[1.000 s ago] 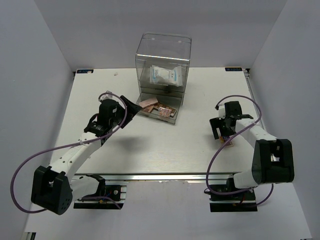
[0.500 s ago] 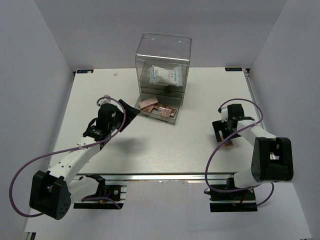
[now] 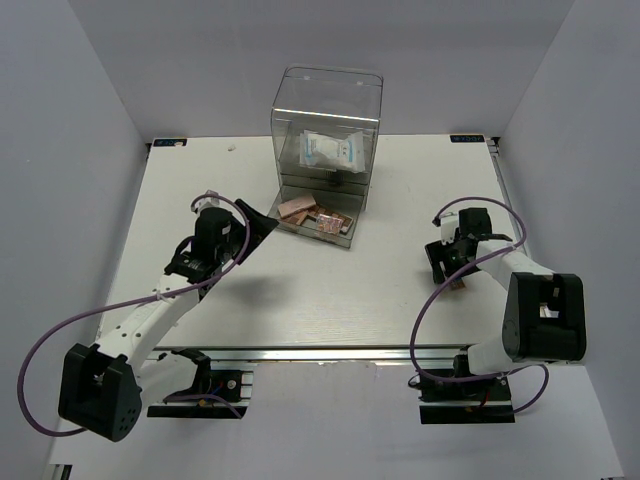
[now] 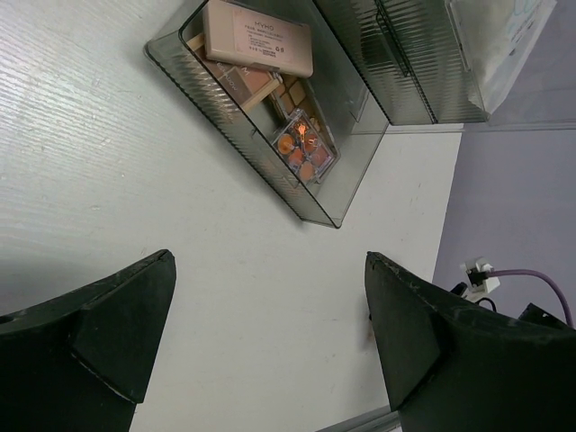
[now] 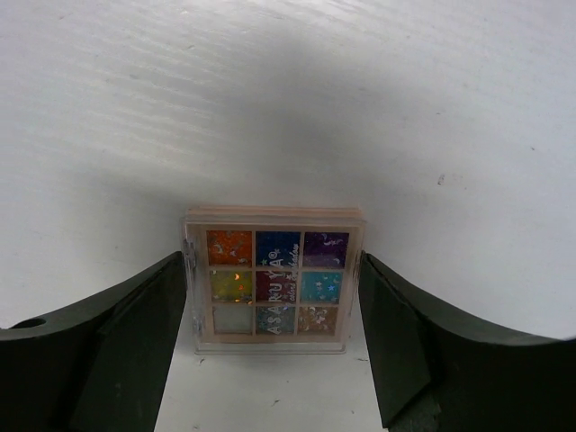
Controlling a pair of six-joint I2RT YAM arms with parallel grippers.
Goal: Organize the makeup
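Makeup sorted into a clear box, one palette in the right arm's grip.

On the white table [image 3: 300, 290] stands the clear acrylic drawer box [image 3: 328, 110], far centre. A white blue-printed packet [image 3: 335, 152] lies in its upper compartment. Its bottom drawer [image 4: 243, 153] is pulled out and holds a pink flat palette [image 4: 258, 37] on brown ones, with a small orange-toned palette [image 4: 304, 151] at the near corner. The left gripper [image 4: 268, 261] hangs near the drawer, jaws spread wide and empty. The right gripper [image 5: 274, 270] is down at the table's right side, jaws closed against both side edges of a square multicoloured palette [image 5: 274, 280]: nine glittery pans in a pale frame, lying flat.
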